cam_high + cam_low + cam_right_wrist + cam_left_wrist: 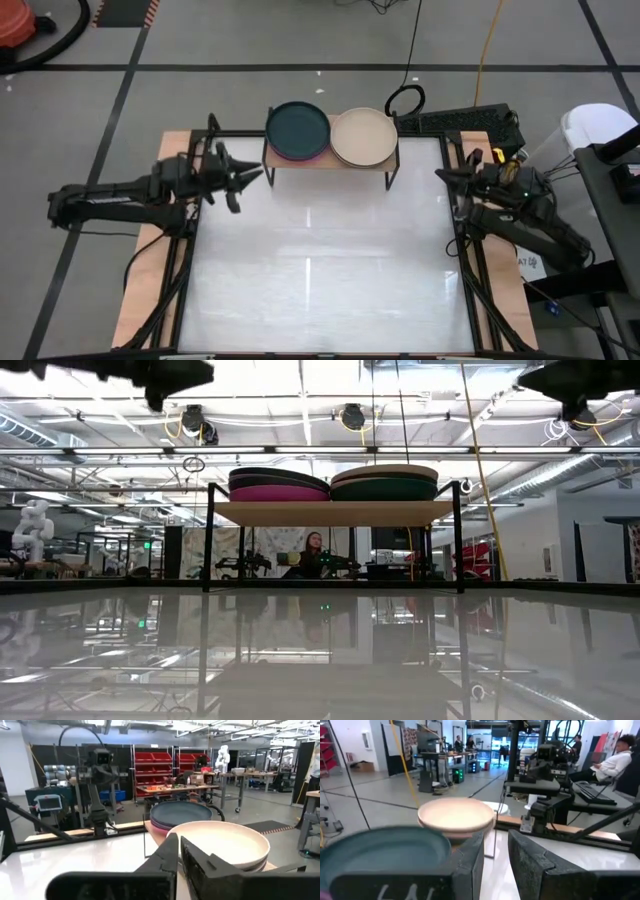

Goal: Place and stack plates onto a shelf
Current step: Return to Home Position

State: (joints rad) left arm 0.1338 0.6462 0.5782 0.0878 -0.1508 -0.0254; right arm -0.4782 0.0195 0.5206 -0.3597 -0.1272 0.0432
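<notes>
Left wrist view cuts off the blurred teal plate (380, 852).

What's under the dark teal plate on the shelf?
More plates: a dark edge directly beneath the dark teal plate, a magenta plate lowest on the shelf. Their faces are covered.

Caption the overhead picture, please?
Teal-topped plate stack and beige-topped plate stack fill the light-wood shelf; left arm and right arm wait beside.

shelf (335, 512): table (320, 270) rear; on it: left plate-stack (298, 130), right plate-stack (363, 137)
</notes>
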